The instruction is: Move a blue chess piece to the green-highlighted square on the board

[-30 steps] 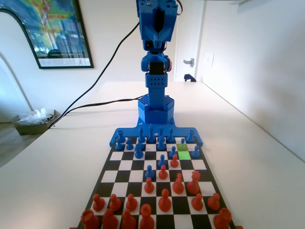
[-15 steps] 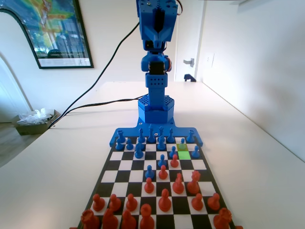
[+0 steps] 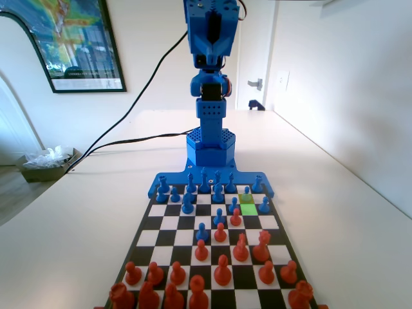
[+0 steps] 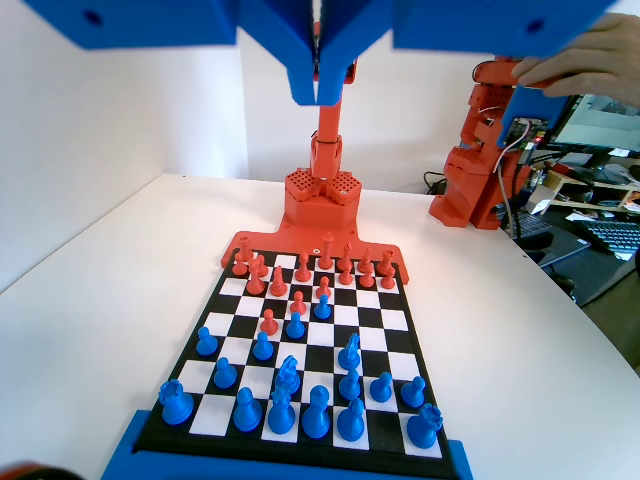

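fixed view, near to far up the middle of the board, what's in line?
Red plastic chess pieces on the near rows → lone blue plastic pawn at mid-board → bright lime-green square, right of centre → blue plastic rim at the black-and-white chequered board's far end → blue arm's perforated base.

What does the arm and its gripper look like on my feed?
The arm is bright blue printed plastic, with a perforated hexagonal base and black cables trailing off behind. In the wrist view the gripper is two flat blue wedge-shaped jaws tapering to meet at a point.
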Controlling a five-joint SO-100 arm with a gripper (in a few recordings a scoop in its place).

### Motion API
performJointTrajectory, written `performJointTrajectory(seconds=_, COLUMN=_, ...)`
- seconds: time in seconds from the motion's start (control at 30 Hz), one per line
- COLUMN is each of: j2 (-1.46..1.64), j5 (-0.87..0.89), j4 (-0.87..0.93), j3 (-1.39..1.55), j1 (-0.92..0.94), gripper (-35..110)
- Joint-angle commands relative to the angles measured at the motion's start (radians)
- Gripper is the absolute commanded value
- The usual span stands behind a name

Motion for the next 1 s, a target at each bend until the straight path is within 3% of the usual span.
performJointTrajectory(seconds=0.0, j2=0.000, j5=0.018, j4=-0.006, j3=-0.003, j1=0.009, gripper=1)
performJointTrajectory(seconds=0.33, j2=-0.324, j5=0.141, j4=0.098, j3=-0.261, j1=-0.041, gripper=1)
performJointTrajectory(seconds=0.97, j2=-0.887, j5=0.417, j4=0.000, j3=-0.391, j1=-0.126, gripper=3)
